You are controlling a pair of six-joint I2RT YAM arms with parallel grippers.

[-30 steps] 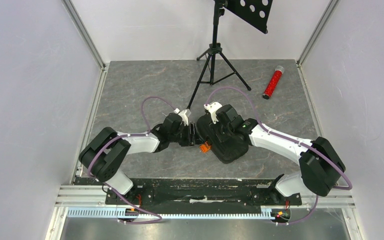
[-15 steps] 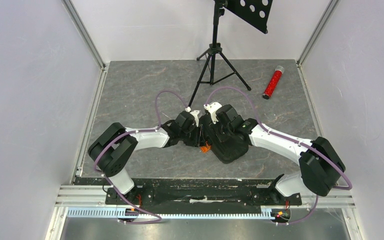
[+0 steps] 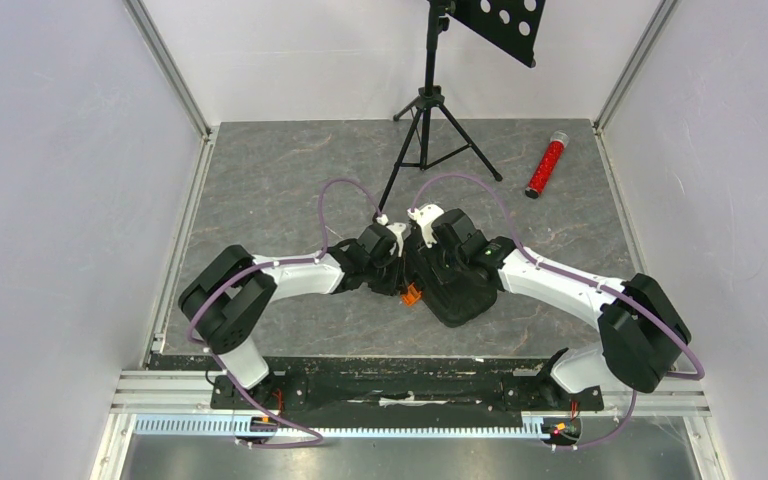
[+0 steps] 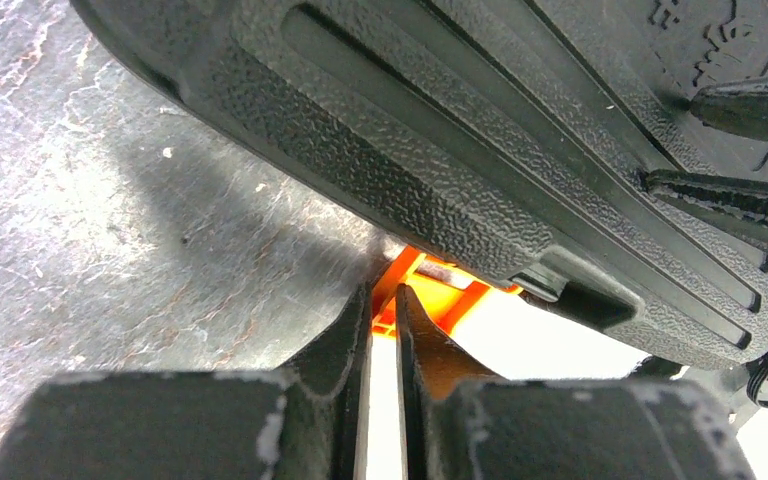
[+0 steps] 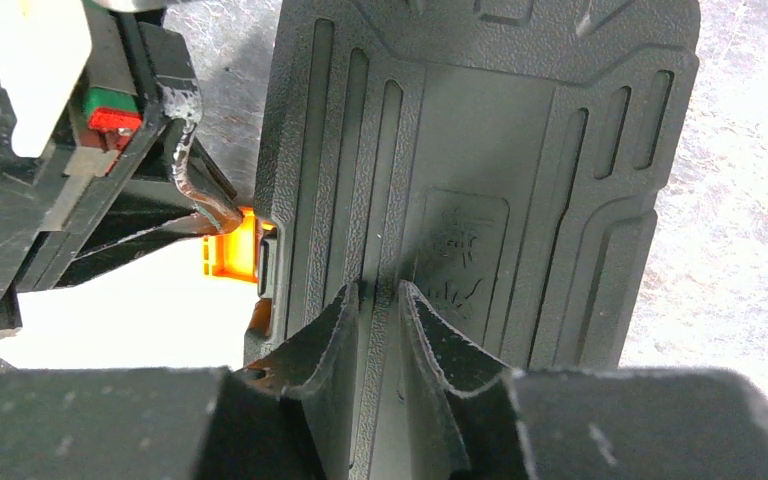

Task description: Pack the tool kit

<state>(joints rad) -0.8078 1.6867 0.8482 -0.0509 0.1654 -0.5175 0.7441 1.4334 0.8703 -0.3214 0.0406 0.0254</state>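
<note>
Tool kit (image 3: 455,292) is shown at the middle of the grey table (image 3: 280,180), lying flat with its ribbed lid (image 5: 460,150) folded down over the base. No hand tools are seen outside the case, so the packing itself is judged done and the closing stage reached. The orange latch (image 3: 411,294) projects from the case edge at about 8 o'clock in the overhead view and appears swung outward, so it is judged not yet snapped home. What remains is the pressing of that latch against the lid.

The left gripper (image 4: 385,300) is brought in from 9 o'clock. Its fingers are drawn almost together, with only a thin slit between them, and their tips are set at the latch. Whether the latch is actually pinched cannot be told. The right gripper (image 5: 380,295) is placed over the lid from 3 o'clock. Its fingers stand slightly apart with a raised rib of the lid between them, and their tips are held at the embossed centre panel.

The contents are hidden by the lid. The far lid edge is masked by the right wrist in the overhead view, and the seam beside the latch is washed out by glare. A red tube (image 3: 545,165) at 2 o'clock is set well apart from the case, and a tripod (image 3: 425,110) at 12 o'clock has one foot close to the case's corner.
</note>
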